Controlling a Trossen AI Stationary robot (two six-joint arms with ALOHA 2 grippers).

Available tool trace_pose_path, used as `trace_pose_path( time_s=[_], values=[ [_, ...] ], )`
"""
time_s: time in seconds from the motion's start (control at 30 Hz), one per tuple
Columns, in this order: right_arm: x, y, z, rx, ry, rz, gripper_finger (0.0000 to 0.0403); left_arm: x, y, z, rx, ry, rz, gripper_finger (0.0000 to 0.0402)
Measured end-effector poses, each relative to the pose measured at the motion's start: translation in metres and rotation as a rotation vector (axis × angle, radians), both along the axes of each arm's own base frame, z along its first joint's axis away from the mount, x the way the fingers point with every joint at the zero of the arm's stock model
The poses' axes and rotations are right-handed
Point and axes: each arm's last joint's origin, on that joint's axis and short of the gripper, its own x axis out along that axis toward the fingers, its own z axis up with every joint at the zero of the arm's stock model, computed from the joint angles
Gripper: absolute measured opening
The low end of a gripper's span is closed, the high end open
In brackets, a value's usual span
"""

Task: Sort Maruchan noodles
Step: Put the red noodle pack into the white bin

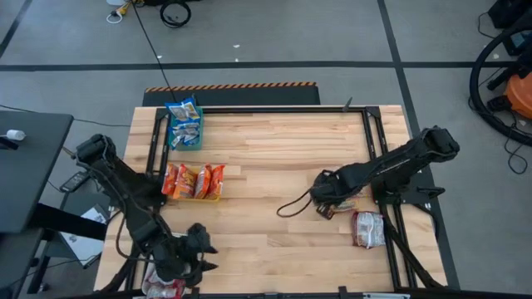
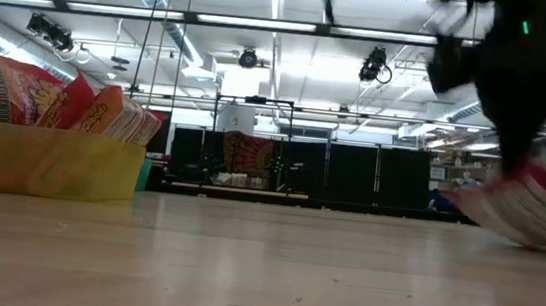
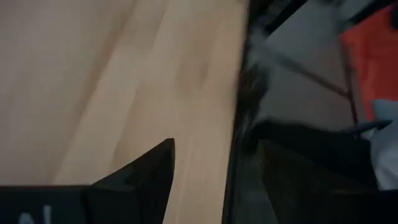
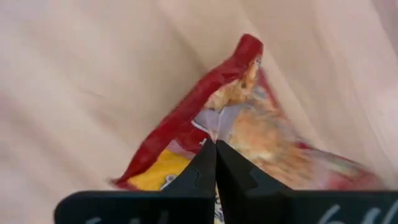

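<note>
Sorting part done: blue packets binned, orange packets in the yellow bin, right gripper clenched on a red packet at the worktop, silver packet unsorted, left gripper released.

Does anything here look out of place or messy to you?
Mostly tidy: blue packets and orange packets sit in their bins. Odd one: a silver-white packet lies loose near the table's right edge. The right gripper has pinched a red packet.
</note>
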Motion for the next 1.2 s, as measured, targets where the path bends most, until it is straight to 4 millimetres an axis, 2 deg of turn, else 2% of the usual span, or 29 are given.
trace_pose_path(
  time_s=[0.1,0.17,0.3,0.37,0.53,0.8,0.93,1.03,1.2],
  values=[
    [0.022,0.022,0.028,0.002,-0.226,0.093,0.0006,0.019,-0.005,0.007,0.144,-0.217,-0.075,0.0231],
    [0.034,0.036,0.042,0.038,-0.384,0.157,0.0007,0.031,-0.007,0.006,0.309,-0.327,-0.121,0.0231],
    [0.049,0.058,0.055,0.104,-0.627,0.279,0.0004,0.057,-0.009,-0.015,0.625,-0.394,-0.172,0.0233],
    [0.052,0.065,0.057,0.115,-0.684,0.325,0.0004,0.072,-0.008,-0.029,0.692,-0.395,-0.183,0.0238],
    [0.052,0.074,0.049,0.111,-0.679,0.392,0.0003,0.106,-0.003,-0.065,0.86,-0.401,-0.213,0.0263],
    [0.053,0.077,0.033,0.158,-0.651,0.421,0.0002,0.151,0.017,-0.096,0.999,-0.493,-0.205,0.03],
    [0.058,0.081,0.024,0.216,-0.628,0.474,0.0003,0.173,0.028,-0.104,1.097,-0.493,-0.179,0.0304],
    [0.063,0.081,0.015,0.229,-0.605,0.48,0.0004,0.185,0.029,-0.104,1.09,-0.502,-0.173,0.0304],
    [0.068,0.084,0.013,0.225,-0.647,0.505,0.0004,0.195,0.027,-0.109,1.044,-0.541,-0.343,0.0305]
  ],
)
